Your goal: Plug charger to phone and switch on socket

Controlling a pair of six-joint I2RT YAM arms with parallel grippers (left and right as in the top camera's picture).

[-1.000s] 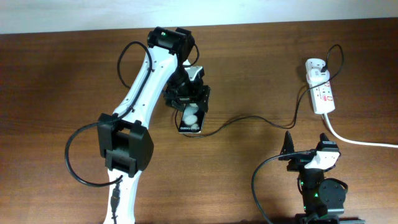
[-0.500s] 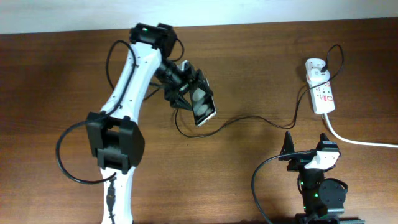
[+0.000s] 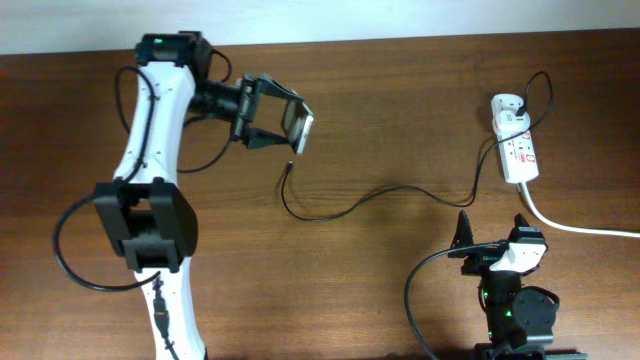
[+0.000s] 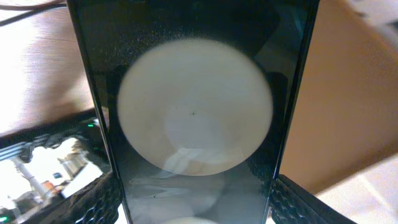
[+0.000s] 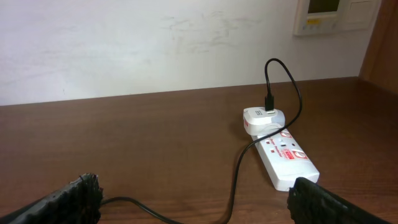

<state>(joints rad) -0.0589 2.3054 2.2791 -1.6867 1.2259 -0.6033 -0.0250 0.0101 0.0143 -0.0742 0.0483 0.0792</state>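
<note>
Wooden table (image 3: 400, 110), left end effector (image 3: 289, 124) holding phone (image 3: 299, 128), charger (image 3: 380, 195) apart

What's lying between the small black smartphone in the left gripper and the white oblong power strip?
Overhead view: only the thin black charger cable crosses the bare brown wooden table between the black smartphone and the white power strip.

The phone (image 3: 299, 127) is up off the table (image 3: 400, 80), tipped on edge, upper left of centre in the overhead view; close up, its black face (image 4: 193, 112) shows a white round patch. The charger (image 3: 380, 194) curves across the middle, its plug tip (image 3: 288, 168) lying loose below the phone, and its white adapter (image 3: 505, 106) is plugged into the socket (image 3: 520, 152) at upper right.
</note>
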